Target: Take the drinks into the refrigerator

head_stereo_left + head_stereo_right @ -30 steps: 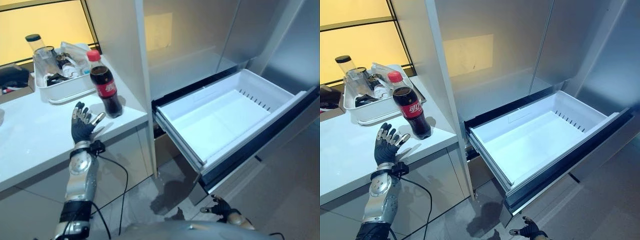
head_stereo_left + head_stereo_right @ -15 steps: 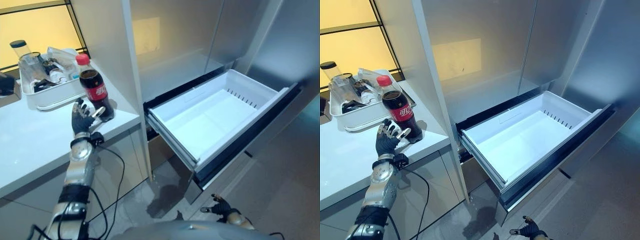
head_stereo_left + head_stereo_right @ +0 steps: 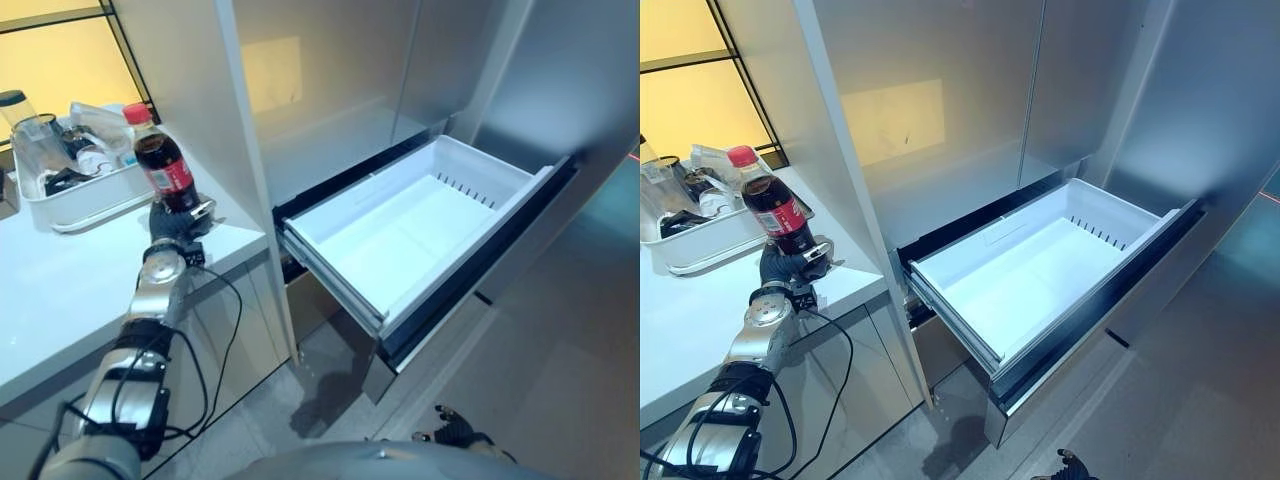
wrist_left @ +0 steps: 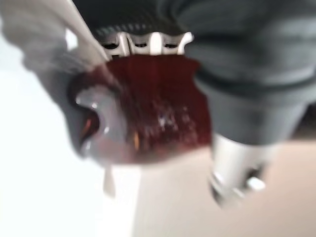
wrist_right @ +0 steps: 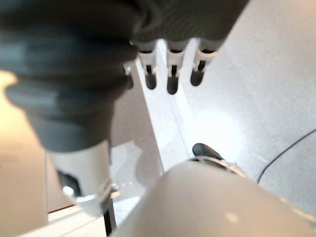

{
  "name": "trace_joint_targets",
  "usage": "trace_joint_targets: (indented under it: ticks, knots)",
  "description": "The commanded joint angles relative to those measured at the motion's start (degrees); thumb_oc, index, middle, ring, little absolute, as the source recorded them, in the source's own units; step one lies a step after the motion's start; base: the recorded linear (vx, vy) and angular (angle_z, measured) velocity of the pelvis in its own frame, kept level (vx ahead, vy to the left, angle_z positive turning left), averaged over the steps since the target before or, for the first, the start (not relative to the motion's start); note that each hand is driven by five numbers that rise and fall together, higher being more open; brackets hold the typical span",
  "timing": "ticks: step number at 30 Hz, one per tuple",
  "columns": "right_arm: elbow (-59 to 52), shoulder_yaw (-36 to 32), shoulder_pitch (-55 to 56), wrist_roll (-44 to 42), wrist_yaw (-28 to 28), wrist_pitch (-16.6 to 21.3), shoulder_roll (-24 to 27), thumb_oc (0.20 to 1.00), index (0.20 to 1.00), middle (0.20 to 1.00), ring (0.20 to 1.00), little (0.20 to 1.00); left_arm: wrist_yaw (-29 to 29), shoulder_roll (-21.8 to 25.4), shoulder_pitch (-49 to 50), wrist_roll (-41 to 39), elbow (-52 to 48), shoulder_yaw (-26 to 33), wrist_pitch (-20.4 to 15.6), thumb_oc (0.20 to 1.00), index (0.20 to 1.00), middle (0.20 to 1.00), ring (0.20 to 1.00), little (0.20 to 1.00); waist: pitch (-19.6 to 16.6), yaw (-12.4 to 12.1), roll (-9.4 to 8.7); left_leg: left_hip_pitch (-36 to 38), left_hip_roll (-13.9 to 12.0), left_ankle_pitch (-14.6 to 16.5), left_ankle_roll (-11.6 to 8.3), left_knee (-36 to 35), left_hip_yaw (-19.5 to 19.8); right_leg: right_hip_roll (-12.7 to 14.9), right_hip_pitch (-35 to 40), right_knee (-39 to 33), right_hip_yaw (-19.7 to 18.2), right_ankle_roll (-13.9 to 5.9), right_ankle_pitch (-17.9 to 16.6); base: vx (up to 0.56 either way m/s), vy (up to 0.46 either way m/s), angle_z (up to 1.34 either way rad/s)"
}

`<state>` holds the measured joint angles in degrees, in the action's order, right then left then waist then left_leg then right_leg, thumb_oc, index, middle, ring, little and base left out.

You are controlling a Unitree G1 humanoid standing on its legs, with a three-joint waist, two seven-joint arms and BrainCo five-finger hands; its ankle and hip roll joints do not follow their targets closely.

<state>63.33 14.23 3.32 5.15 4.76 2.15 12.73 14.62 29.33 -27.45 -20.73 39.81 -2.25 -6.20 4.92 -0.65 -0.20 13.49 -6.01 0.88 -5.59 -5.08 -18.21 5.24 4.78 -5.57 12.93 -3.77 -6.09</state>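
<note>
A cola bottle (image 3: 163, 165) with a red cap stands upright on the white counter (image 3: 60, 290), near its right end. My left hand (image 3: 174, 224) is at the bottle's base, fingers round it and the thumb (image 4: 232, 168) beside it; the dark bottle (image 4: 148, 108) sits against the palm. The refrigerator's white drawer (image 3: 410, 235) is pulled out to the right of the counter, with nothing inside. My right hand (image 3: 456, 432) hangs low over the floor, with fingers (image 5: 169, 79) relaxed and holding nothing.
A white tray (image 3: 70, 196) with jars and small items stands behind the bottle. Tall grey cabinet panels (image 3: 330, 90) rise above the drawer. The drawer's dark front (image 3: 490, 250) juts out over the grey floor (image 3: 560, 380).
My left hand has moved forward from just short of the bottle and begun to close round its base. The camera has shifted, sliding the scene leftward.
</note>
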Motion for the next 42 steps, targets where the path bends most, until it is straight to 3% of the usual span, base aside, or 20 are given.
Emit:
trace_joint_targets:
  ticks: [1, 5, 6, 12, 13, 15, 16, 18, 21, 25, 26, 29, 34, 37, 39, 42]
  knots:
    - [1.07, 2.86, -2.81, -2.2, 0.57, 1.0, -2.26, 1.0, 1.0, 1.0, 1.0, 1.0, -1.15, -1.54, -6.99, 1.47, 0.2, -1.54, -2.34, 0.2, 0.2, 0.2, 0.2, 0.2, 3.04, 2.74, 0.32, 1.02, 0.54, 3.33, 0.01, 0.08, -0.3, 2.59, 4.99, 1.56, 2.39, -5.68, 3.74, 0.0, -0.02, -0.08]
    - [1.48, 0.72, -2.83, -3.55, 0.87, 1.34, -2.59, 1.0, 1.0, 1.0, 1.0, 1.0, -1.65, -4.81, -0.7, 1.43, -9.65, -0.83, -4.27, 0.2, 0.2, 0.2, 0.2, 0.2, 3.34, 2.17, 0.09, 0.76, 0.51, 3.27, 0.08, 0.08, -0.04, 2.59, 4.93, 1.49, 2.5, -5.57, 3.72, 0.0, -0.001, -0.01]
    - [2.07, -1.68, -3.22, -5.24, 1.4, 1.67, -2.64, 1.0, 1.0, 1.0, 1.0, 1.0, -2.48, -7.26, 3.84, 1.36, -15.08, -0.3, -5.36, 0.2, 0.2, 0.2, 0.2, 0.2, 3.56, 1.65, -0.14, 0.66, 0.46, 3.3, 0.15, 0.08, 0.21, 2.71, 5.01, 1.43, 2.71, -5.48, 3.73, 0.0, 0.0, 0.0]
    - [4.58, -9.74, -3.96, -11.91, 2.74, 2.59, -2.16, 1.0, 1.0, 1.0, 1.0, 1.0, -6.41, -10.62, 16.2, 0.58, -26.99, 2.4, -6.51, 0.2, 0.2, 0.2, 0.2, 0.2, 4.0, 0.29, -0.55, 0.2, 0.47, 3.27, 0.35, 0.08, 0.94, 2.96, 5.11, 1.19, 3.3, -5.33, 3.56, -0.01, 0.001, 0.0]
    - [6.25, -14.87, -4.47, -17.44, 3.25, 3.4, -1.51, 1.0, 1.0, 1.0, 1.0, 1.0, -8.6, -11.15, 20.75, 0.24, -30.59, 3.35, -6.8, 0.2, 0.2, 0.2, 0.2, 0.2, 4.26, -0.2, -0.69, -0.09, 0.52, 3.3, 0.46, 0.08, 1.31, 3.08, 5.09, 1.17, 3.64, -5.29, 3.47, -0.06, 0.006, 0.0]
    - [6.96, -17.32, -4.6, -20.48, 3.68, 3.78, -0.89, 1.0, 1.0, 1.0, 1.0, 1.0, -9.04, -11.52, 22.92, -0.1, -32.42, 4.11, -6.85, 0.2, 0.2, 0.2, 0.2, 0.2, 4.31, -0.49, -0.75, -0.21, 0.53, 3.29, 0.48, 0.08, 1.53, 3.13, 5.1, 1.17, 3.72, -5.28, 3.43, -0.04, 0.011, 0.0]
    - [12.53, -22.46, -4.62, -25.3, 4.28, 4.18, 0.13, 1.0, 1.0, 1.0, 1.0, 1.0, -11.38, -11.34, 24.13, -1.12, -35.57, 3.73, -7.29, 0.2, 0.2, 0.2, 0.2, 0.2, 4.74, -1.01, -0.3, -0.29, 0.57, 3.42, 0.55, 0.08, 1.88, 3.23, 5.25, 1.22, 4.05, -5.34, 3.59, 0.0, 0.0, 0.0]
    - [12.65, -25.06, -6.0, -30.62, 3.85, 4.89, -0.29, 1.0, 1.0, 1.0, 1.0, 1.0, -13.05, -11.3, 28.55, -2.97, -38.73, 4.81, -7.61, 0.2, 0.2, 0.2, 0.2, 0.2, 4.77, -1.81, -0.25, -0.54, 0.72, 3.42, 0.63, 0.08, 2.09, 3.43, 5.1, 1.2, 4.33, -5.4, 3.5, -0.03, 0.029, 0.04]
    - [9.36, -28.85, -6.5, -35.53, 4.5, 7.13, 2.98, 1.0, 1.0, 1.0, 1.0, 1.0, -16.66, -11.55, 31.98, -6.79, -41.77, 4.5, -8.23, 0.2, 0.2, 0.2, 0.2, 0.2, 4.57, -2.29, -0.55, -0.61, 0.79, 3.44, 0.54, 0.08, 2.31, 3.49, 5.0, 1.16, 4.41, -5.49, 3.38, 0.0, 0.0, 0.0]
    - [0.06, -31.93, -6.1, -38.86, 6.62, 10.25, 4.68, 1.0, 1.0, 1.0, 1.0, 1.0, -18.7, -11.5, 34.36, -7.98, -45.17, 4.85, -8.42, 0.2, 0.2, 0.2, 0.2, 0.2, 4.58, -2.28, -0.82, -0.72, 0.74, 3.41, 0.64, 0.08, 2.43, 3.5, 4.73, 1.3, 4.12, -5.45, 3.23, -0.01, -0.001, 0.02]
    - [-12.85, -33.33, -5.07, -37.87, 9.58, 13.17, 5.55, 1.0, 1.0, 1.0, 1.0, 1.0, -19.6, -12.34, 35.41, -9.86, -45.7, 5.49, -8.35, 0.2, 0.2, 0.2, 0.2, 0.2, 4.64, -1.89, -0.79, -0.31, 0.74, 3.85, 0.74, 0.08, 2.44, 3.41, 4.86, 1.46, 3.87, -5.49, 3.37, 0.0, 0.0, 0.0]
    - [-27.53, -35.13, -4.52, -34.65, 13.22, 16.49, 4.69, 1.0, 1.0, 1.0, 1.0, 1.0, -19.54, -12.72, 34.97, -9.35, -45.4, 5.55, -8.51, 0.2, 0.2, 0.2, 0.2, 0.2, 4.22, -1.32, -0.72, -0.65, 0.9, 3.53, 1.04, 0.08, 2.36, 3.62, 4.36, 1.54, 3.7, -5.39, 3.01, 0.0, 0.0, 0.0]
    - [-48.7, -36.08, -6.77, -26.35, 17.18, 18.55, 2.97, 1.0, 1.0, 1.0, 1.0, 1.0, -18.57, -12.82, 33.66, -7.28, -45.81, 5.88, -8.73, 0.2, 0.2, 0.2, 0.2, 0.2, 3.66, -0.9, -0.58, -0.45, 0.94, 3.71, 1.36, 0.08, 2.26, 3.66, 4.16, 1.87, 3.44, -5.23, 3.14, 0.0, 0.0, 0.0]
    - [-57.05, -35.55, -7.74, -24.16, 16.91, 18.95, 2.26, 1.0, 1.0, 1.0, 1.0, 1.0, -18.77, -12.77, 33.1, -7.01, -46.77, 5.8, -8.94, 0.2, 0.2, 0.2, 0.2, 0.2, 3.58, -0.88, -0.59, -0.36, 0.96, 3.75, 1.48, 0.08, 2.19, 3.72, 4.07, 2.03, 3.33, -5.19, 3.16, 0.0, 0.0, 0.0]
    - [-69.2, -33.09, -9.64, -21.9, 13.66, 19.9, 2.24, 1.0, 1.0, 1.0, 1.0, 1.0, -19.54, -12.39, 32.67, -7.44, -48.11, 5.8, -9.43, 0.2, 0.2, 0.2, 0.2, 0.2, 3.5, -0.95, -0.66, -0.37, 1.09, 3.69, 1.56, 0.08, 2.18, 3.79, 3.77, 2.27, 3.15, -5.17, 3.09, 0.0, 0.0, 0.0]
    - [-74.05, -31.95, -9.64, -20.68, 11.37, 19.31, 2.47, 1.0, 1.0, 1.0, 1.0, 1.0, -20.27, -11.93, 32.63, -7.56, -48.88, 6.04, -9.57, 0.2, 0.2, 0.2, 0.2, 0.2, 3.47, -1.05, -0.84, -0.44, 1.16, 3.63, 1.65, 0.08, 2.26, 3.87, 3.61, 2.55, 3.18, -5.19, 3.13, 0.0, 0.0, 0.0]
